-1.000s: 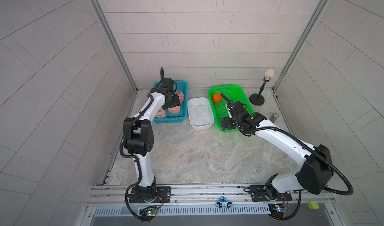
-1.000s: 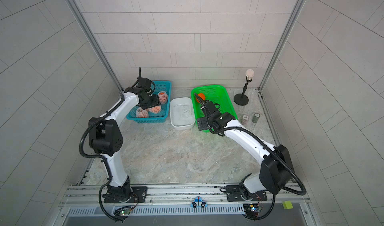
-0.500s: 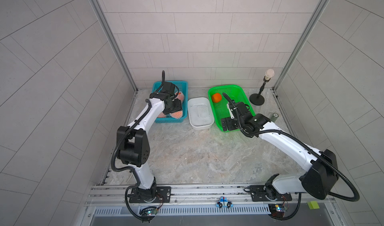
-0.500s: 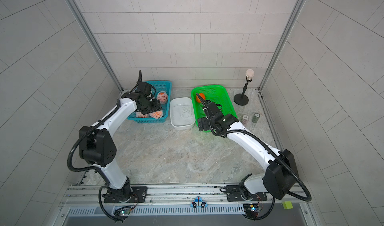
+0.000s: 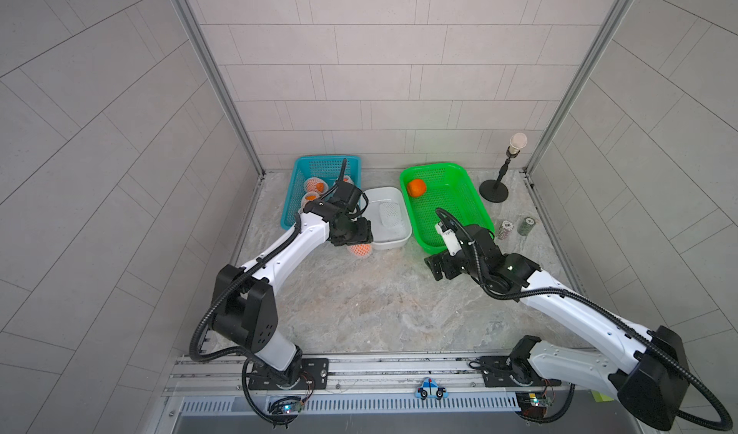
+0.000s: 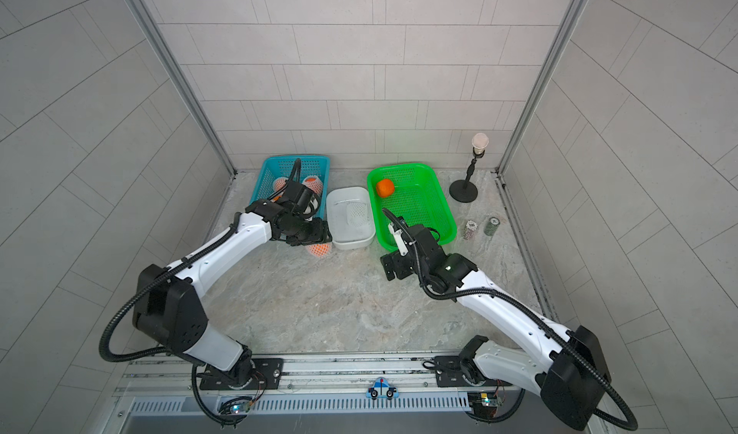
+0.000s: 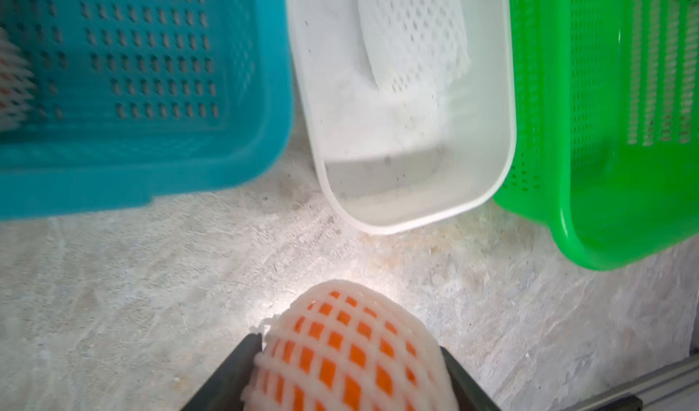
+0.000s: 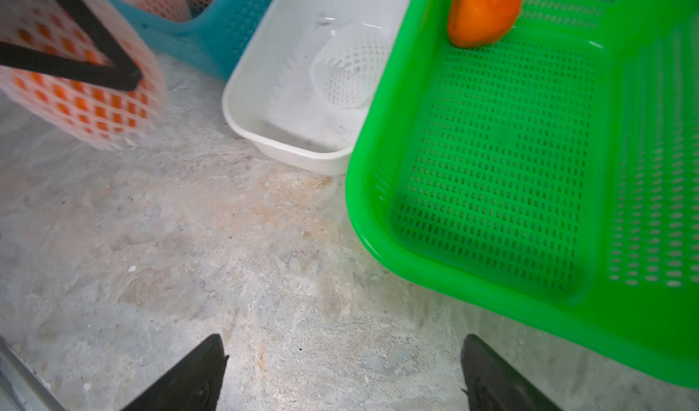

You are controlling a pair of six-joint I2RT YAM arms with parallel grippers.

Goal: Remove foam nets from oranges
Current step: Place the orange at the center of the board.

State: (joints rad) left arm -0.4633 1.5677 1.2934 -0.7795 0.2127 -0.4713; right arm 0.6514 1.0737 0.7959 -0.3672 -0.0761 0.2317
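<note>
Above the stone table (image 5: pixel 379 304), just in front of the blue basket (image 5: pixel 288 208) and beside the white tub (image 5: pixel 393 245), the left gripper (image 7: pixel 350 382) is squeezing an orange (image 7: pixel 340 337) that has its foam net on (you can see orange squares peeking through the white mesh). A second ago that gripper was down inside the blue basket, so the fruit has just been lifted out and carried to the open table. I think that means it is ready to be peeled out of its net, which is hard to do inside a crowded basket. The right gripper (image 8: pixel 342 343) has moved too. Before, it was over the near end of the green basket (image 5: pixel 433 167); now it hangs over the bare table in front of it, its two fingers spread wide with nothing between them. It looks set to come and tug the net. One bare orange (image 5: pixel 416 187) sits in the green basket, one loose net (image 5: pixel 389 212) lies in the tub, and more wrapped oranges (image 5: pixel 313 184) wait in the blue basket.
</note>
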